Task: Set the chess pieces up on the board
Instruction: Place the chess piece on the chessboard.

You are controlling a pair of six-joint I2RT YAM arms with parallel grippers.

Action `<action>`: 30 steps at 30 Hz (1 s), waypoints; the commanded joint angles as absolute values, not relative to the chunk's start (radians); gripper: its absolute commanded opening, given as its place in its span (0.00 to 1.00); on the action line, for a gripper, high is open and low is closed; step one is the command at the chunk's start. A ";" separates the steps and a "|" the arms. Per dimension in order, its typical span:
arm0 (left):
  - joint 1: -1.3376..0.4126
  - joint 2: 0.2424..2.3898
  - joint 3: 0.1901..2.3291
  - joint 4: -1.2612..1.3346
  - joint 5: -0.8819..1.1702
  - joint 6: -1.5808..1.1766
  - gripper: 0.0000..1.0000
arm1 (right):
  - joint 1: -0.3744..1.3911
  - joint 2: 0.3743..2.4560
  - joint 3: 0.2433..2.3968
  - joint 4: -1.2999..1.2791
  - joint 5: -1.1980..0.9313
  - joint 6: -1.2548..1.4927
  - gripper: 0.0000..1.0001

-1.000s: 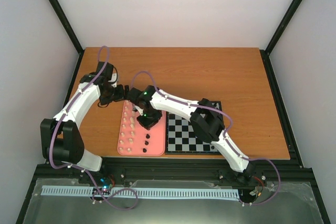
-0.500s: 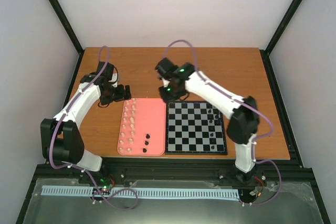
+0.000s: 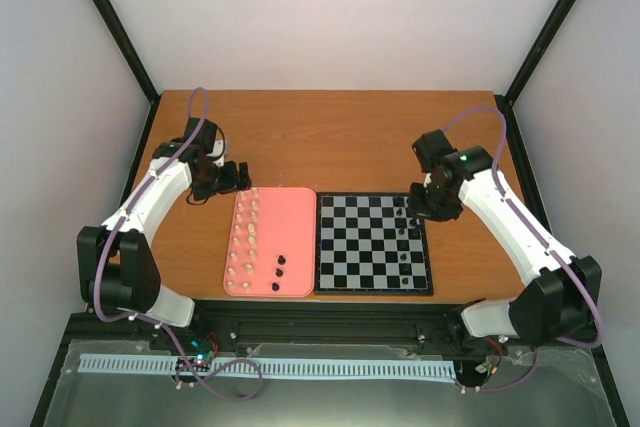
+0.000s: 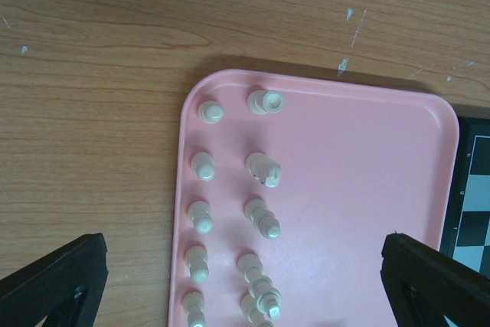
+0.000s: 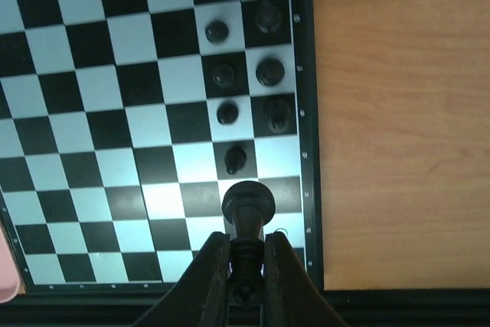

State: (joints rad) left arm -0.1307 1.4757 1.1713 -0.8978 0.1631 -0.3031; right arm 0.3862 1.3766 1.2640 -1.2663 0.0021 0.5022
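Your right gripper (image 5: 247, 249) is pressed together on one small black chess piece with a round head (image 5: 248, 203). The two fingers pinch its upper part and the base stands out past their tips. It is above the flat black and pale checked chessboard (image 5: 115, 112), over the squares just inside the right border and close to a corner. It does not touch the board.

Just past it, several other tiny black chess pieces (image 5: 223, 74) stand in the two files nearest that border, each one in its own square.

Your left gripper (image 4: 243, 254) is spread wide above the far end of the plain pink rectangular tray (image 4: 360, 189) and pinches nothing. Small cream-white chess pieces (image 4: 262, 168) stand there in two columns along the left side of the tray. Three more black pieces (image 3: 280, 265) lie near the tray's near edge.

The tray and the board lie side by side on the orange-brown wooden table (image 3: 350, 137), close to its near edge. The far half of the table is bare wood, and there is a strip of wood to the right of the board. Plain white walls (image 3: 330, 17) and black frame posts (image 3: 110, 22) enclose the table.
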 commanded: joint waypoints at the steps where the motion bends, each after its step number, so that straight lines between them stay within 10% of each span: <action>1: -0.133 1.470 1.187 -0.902 0.179 -0.308 1.00 | 0.361 1.328 1.186 -1.289 -0.040 0.550 0.03; 30: -0.133 1.477 1.193 -0.910 0.170 -0.307 1.00 | 0.353 1.417 0.928 -1.004 0.008 0.601 0.03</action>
State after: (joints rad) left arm -0.1303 1.4780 1.1713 -0.8982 0.1669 -0.3031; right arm 0.3603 1.3991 0.9356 -1.0409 -0.0330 0.5957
